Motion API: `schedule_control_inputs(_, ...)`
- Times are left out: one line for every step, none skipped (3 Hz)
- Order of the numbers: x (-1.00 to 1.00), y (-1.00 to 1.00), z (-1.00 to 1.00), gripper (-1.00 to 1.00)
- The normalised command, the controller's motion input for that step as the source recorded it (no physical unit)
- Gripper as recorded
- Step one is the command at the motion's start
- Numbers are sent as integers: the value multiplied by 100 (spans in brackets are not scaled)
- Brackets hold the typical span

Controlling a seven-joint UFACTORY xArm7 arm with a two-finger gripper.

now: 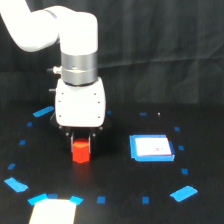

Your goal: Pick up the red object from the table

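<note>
**One red block under the gripper head**

One red object, a small orange-red block, sits on the black table directly below the white gripper head. Its top edge meets the dark fingers of the gripper, which reach down on either side of the block's upper part. The fingers are short, dark and partly lost against the black surface, so whether they press on the block or merely stand beside it cannot be told. Whether the block rests on the table or is raised just off it cannot be told either.

Above the fingers the boxy white head joins a silver metal collar, and above that the white arm bends away toward the exterior view's upper left.

To the exterior view's right of the block, well apart from it, lies a flat white square with a blue border, flat on the table.

Around both things, small blue tape marks form a loose ring on the dark surface: short strips at the exterior view's left and lower right, tiny squares between them. At the bottom edge, toward the exterior view's left, a pale rectangular patch lies between two blue strips.
</note>
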Motion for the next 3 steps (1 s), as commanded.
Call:
schedule_control_inputs(7, 41, 100, -77)
schedule_control_inputs(45, 63, 98, -100)
schedule_control_inputs(49, 63, 98, -96)
